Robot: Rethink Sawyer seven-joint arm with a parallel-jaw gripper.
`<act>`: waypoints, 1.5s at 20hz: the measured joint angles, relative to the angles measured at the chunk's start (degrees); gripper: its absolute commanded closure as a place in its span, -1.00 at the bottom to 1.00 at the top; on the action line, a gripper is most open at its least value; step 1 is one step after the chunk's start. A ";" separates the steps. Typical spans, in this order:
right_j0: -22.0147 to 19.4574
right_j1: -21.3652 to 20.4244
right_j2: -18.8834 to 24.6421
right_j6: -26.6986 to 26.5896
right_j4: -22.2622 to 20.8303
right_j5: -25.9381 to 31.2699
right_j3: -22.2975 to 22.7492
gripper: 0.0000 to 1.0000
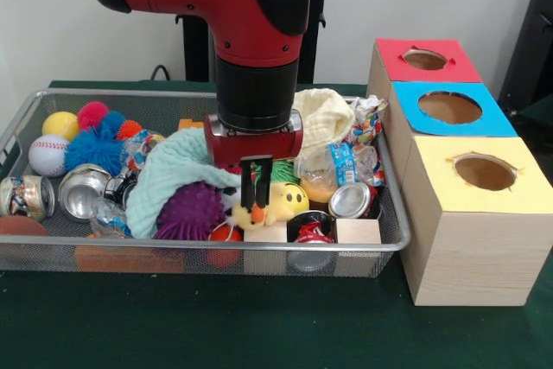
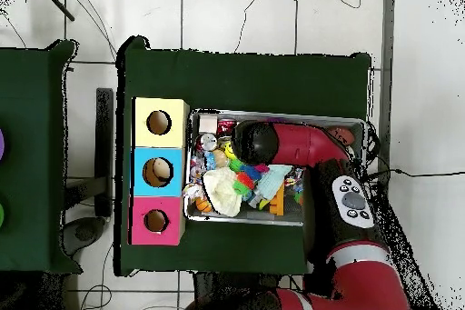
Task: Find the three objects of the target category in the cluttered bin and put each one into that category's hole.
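Gripper (image 1: 256, 181) is down in the bin (image 1: 26, 114), fingers narrow, at the yellow plush duck (image 1: 278, 205) near the front rail; can't tell if it's gripped. Duck looks soft and light, so pinch the body. Three-hole box (image 1: 471, 239) sits right.

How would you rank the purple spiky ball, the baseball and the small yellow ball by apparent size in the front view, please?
1. purple spiky ball, clearly largest, though nearer the camera.
2. baseball.
3. yellow ball, slightly smaller than the baseball; it sits farther back, so that gap is unsure.
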 measured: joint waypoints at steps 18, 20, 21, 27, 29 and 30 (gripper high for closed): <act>0.16 0.88 0.05 0.00 -0.08 -0.99 -0.74 -1.00; 0.38 1.18 0.04 0.00 -0.08 -0.99 -1.07 -1.00; 0.54 1.36 0.04 0.00 -0.09 -0.99 -1.25 -1.00; 2.76 2.59 -0.45 0.00 -0.11 -0.99 -2.39 -1.00; 3.36 2.68 -0.47 0.00 -0.09 -0.99 -2.39 -1.00; 3.98 2.70 -0.46 0.00 -0.09 -0.99 -2.39 1.00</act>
